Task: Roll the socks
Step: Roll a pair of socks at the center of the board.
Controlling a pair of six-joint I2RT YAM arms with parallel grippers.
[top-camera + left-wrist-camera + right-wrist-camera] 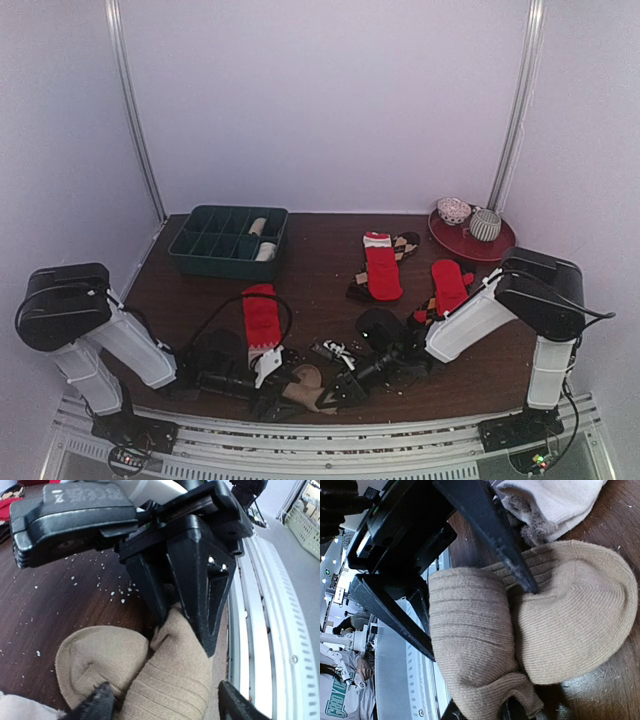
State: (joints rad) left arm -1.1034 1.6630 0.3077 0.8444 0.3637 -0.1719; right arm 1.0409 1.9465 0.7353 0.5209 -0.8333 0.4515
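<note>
We're down at the near edge of the dark wooden table, where both arms meet over the tan sock. It's ribbed, and part of it is wound into a fat roll lying against its rounded toe end, right beside the metal rail along the table's front. The right gripper has its jaws pinched almost together on a fold of that tan sock, at one end of the roll. The left gripper comes in from the opposite side with its jaws spread wide, one finger on each flank of the roll, and one tip sits in the crease between roll and toe. Whether those fingers press on the fabric, we can't tell.

Just behind, a red sock lies flat, its white cuff close to the tan one. Farther back on the right, two more red socks rest on brown diamond-patterned socks. At the back left sits the dark green compartment tray, with pale rolls in its right-hand cells. White crumbs dot the wood.
</note>
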